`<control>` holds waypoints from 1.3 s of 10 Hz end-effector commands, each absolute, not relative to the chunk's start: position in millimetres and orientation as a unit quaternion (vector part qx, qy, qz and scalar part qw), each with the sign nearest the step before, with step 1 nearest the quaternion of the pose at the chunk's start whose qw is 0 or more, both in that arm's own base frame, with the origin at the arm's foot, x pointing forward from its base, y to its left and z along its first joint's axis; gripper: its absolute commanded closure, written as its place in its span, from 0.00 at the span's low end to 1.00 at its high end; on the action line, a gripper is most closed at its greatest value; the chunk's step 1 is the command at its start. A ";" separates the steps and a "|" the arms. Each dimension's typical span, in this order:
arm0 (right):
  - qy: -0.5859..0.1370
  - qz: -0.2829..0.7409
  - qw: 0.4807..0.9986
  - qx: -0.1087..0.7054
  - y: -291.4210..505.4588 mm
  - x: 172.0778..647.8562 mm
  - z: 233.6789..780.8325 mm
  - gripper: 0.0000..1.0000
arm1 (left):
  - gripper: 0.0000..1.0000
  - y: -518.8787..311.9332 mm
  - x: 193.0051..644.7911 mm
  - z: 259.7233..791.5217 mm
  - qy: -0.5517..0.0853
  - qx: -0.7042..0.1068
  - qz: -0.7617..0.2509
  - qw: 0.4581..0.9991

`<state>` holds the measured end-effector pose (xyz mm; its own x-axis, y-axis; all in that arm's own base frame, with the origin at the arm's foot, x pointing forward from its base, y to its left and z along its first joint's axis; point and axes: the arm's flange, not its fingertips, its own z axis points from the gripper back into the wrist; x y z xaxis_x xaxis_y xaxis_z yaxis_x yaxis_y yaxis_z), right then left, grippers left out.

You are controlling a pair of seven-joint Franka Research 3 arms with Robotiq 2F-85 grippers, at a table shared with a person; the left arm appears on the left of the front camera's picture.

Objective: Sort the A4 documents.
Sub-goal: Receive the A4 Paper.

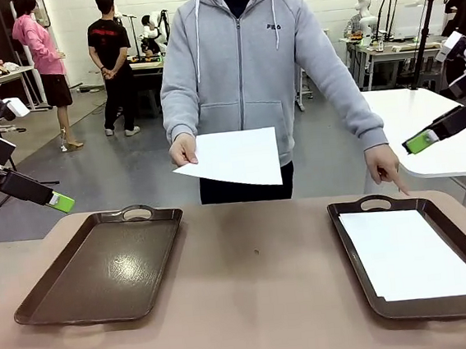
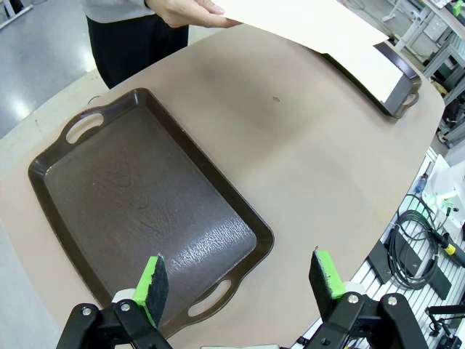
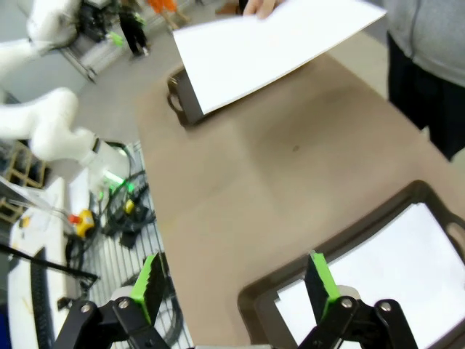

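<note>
A person across the table holds one of the A4 documents (image 1: 236, 158) out over the far edge in one hand (image 1: 183, 151); it is a blank white sheet (image 2: 305, 25) (image 3: 261, 47). Their other hand (image 1: 386, 165) points a finger down at the right brown tray (image 1: 353, 237), where more white sheets (image 1: 410, 252) (image 3: 407, 273) lie flat. The left brown tray (image 1: 102, 269) (image 2: 145, 211) holds nothing. My left gripper (image 1: 61, 202) (image 2: 240, 280) hovers open above the left tray's near end. High at the right, my right gripper (image 1: 418, 142) (image 3: 234, 283) is open over the right tray's corner.
Bare tan tabletop (image 1: 260, 287) lies between the two trays. Cables and tools (image 2: 421, 240) sit on a rack off the table's edge. A white table (image 1: 434, 122) stands behind at right. Two people stand far back left.
</note>
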<state>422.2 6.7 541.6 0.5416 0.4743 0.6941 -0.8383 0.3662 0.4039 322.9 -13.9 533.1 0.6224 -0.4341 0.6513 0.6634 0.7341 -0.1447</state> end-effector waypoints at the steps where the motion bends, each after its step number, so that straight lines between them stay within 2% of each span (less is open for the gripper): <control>1: -0.241 0.353 0.804 0.413 32.3 443.2 534.5 0.00 | 0.00 -13.4 323.0 532.8 -0.303 -0.193 -0.312 0.880; 6: -0.209 0.224 0.823 0.477 94.5 497.3 491.1 0.00 | 0.00 -13.4 323.0 532.8 -0.303 -0.193 -0.312 0.880; 9: -0.176 0.124 0.794 0.569 121.9 521.6 463.1 0.00 | 0.00 -13.4 323.0 532.8 -0.303 -0.193 -0.312 0.880; 13: -0.146 0.097 0.778 0.603 165.8 540.1 435.9 0.00 | 0.00 -13.4 323.0 532.8 -0.303 -0.193 -0.312 0.880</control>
<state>530.7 153.1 434.8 0.9308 -0.0102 0.3654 -0.3500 0.2633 0.8990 322.8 -13.9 533.2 0.6223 -0.4342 0.6513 0.6635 0.7341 -0.1445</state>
